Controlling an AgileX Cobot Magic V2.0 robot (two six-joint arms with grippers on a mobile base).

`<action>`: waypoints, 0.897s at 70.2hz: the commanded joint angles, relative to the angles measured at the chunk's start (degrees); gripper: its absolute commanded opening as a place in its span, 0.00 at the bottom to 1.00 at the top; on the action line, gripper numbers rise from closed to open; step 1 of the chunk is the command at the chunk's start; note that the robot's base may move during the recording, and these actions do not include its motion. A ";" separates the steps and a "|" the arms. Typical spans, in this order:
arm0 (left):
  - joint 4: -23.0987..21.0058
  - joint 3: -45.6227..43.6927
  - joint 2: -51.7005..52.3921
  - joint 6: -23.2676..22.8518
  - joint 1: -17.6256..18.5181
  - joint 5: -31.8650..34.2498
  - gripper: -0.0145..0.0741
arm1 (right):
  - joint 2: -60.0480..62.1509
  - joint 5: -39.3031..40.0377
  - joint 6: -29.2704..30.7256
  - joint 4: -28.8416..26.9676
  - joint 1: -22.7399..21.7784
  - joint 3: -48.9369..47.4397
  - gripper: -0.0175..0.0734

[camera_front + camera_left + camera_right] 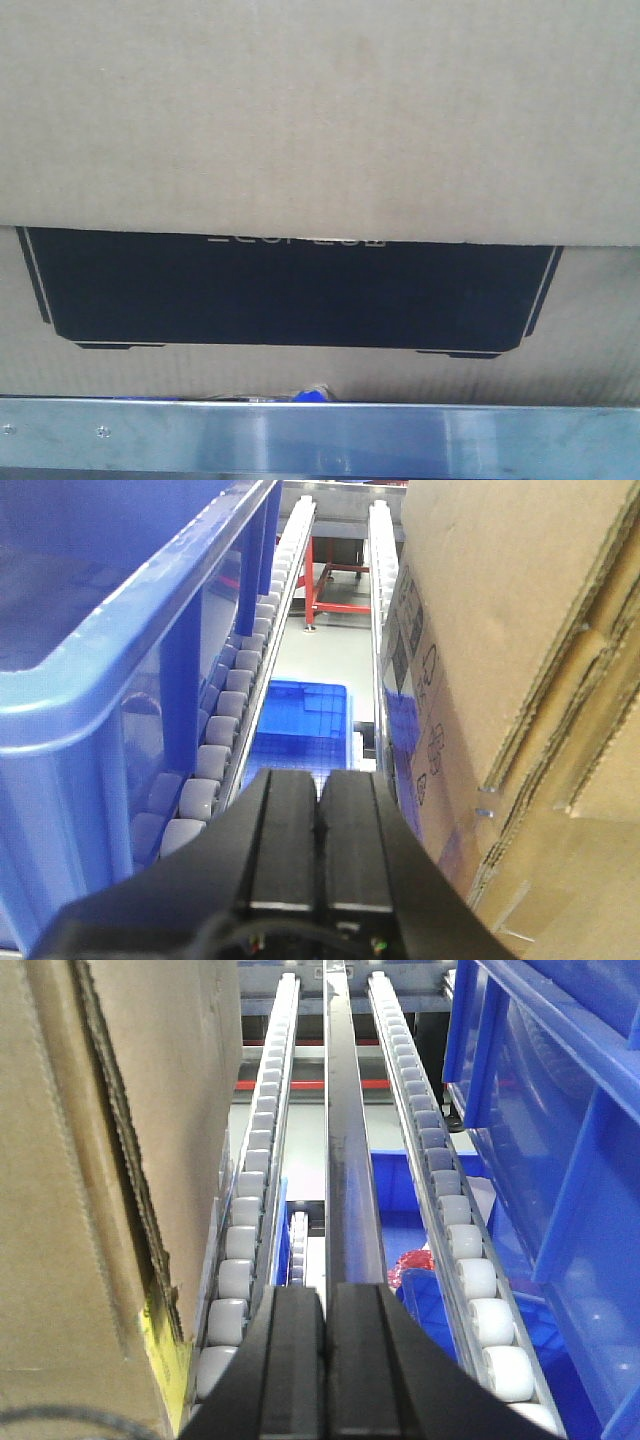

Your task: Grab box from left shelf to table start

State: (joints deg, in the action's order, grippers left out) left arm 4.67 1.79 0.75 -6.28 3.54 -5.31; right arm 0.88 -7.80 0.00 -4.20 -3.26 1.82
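Pressed-together left gripper (320, 785) and right gripper (326, 1300) flank the box (300, 130), one per end, broadside along the left shelf (320, 440) front edge.

Box (320, 110) of matt corrugated cardboard; rail (320, 440) of shiny metal; bin (100, 640) of glossy blue plastic; rollers (233, 1278) of smooth pale plastic.

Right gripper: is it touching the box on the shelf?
Apart. In the right wrist view, a row of white rollers shows between the shut right gripper and the side of the box.
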 commanded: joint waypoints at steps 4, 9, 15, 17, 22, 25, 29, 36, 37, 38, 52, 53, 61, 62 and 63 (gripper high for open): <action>-0.16 -0.29 0.70 -0.18 -0.18 5.31 0.05 | 0.28 5.07 0.00 0.40 -0.09 0.15 0.25; -0.16 -0.29 0.70 -0.18 -0.18 5.31 0.05 | 0.28 5.07 0.00 0.40 -0.09 0.15 0.25; -0.16 -0.29 0.70 -0.18 -0.18 5.31 0.05 | 0.28 5.07 0.00 0.40 -0.09 0.15 0.25; -0.16 -0.29 0.70 -0.18 -0.18 5.31 0.05 | 0.28 5.07 0.00 0.40 -0.09 0.15 0.25; -0.16 -0.29 0.70 -0.18 -0.18 5.31 0.05 | 0.28 5.07 0.00 0.40 -0.09 0.15 0.25; -0.16 -0.29 0.70 -0.18 -0.18 5.31 0.05 | 0.28 5.07 0.00 0.40 -0.09 0.15 0.25; -0.16 -0.29 0.70 -0.18 -0.18 5.31 0.05 | 0.28 5.07 0.00 0.40 -0.09 0.15 0.25; -0.16 -0.29 0.70 -0.18 -0.18 6.58 0.05 | 0.28 5.07 0.00 0.40 -0.09 0.15 0.25; -0.16 -0.29 0.70 -0.18 -0.18 7.13 0.05 | 0.28 5.07 0.00 0.40 -0.09 0.15 0.25; -0.16 -0.29 0.70 -0.18 -0.18 8.04 0.05 | 0.28 5.07 0.00 0.40 -0.09 0.15 0.25; -0.16 -0.29 0.70 -0.18 -0.18 18.56 0.05 | 0.28 5.07 0.00 0.40 -0.09 0.15 0.25; -0.16 -0.29 0.70 -0.18 -0.18 19.20 0.05 | 0.28 5.07 0.00 0.40 -0.09 0.15 0.25; -0.16 -0.29 0.70 -0.18 -0.18 26.23 0.05 | 0.28 5.07 0.00 0.40 -0.09 0.15 0.25; -0.16 -0.40 0.70 -0.18 -0.18 27.10 0.05 | 0.28 5.07 0.00 0.40 -0.09 0.15 0.25; -0.16 -0.53 0.70 -0.18 -0.18 27.26 0.05 | 0.28 5.07 0.00 0.40 -0.09 0.15 0.25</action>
State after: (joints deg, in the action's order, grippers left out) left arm 4.67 1.88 0.75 -6.28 3.54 12.74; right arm 0.88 -7.80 0.00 -4.20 -3.26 1.82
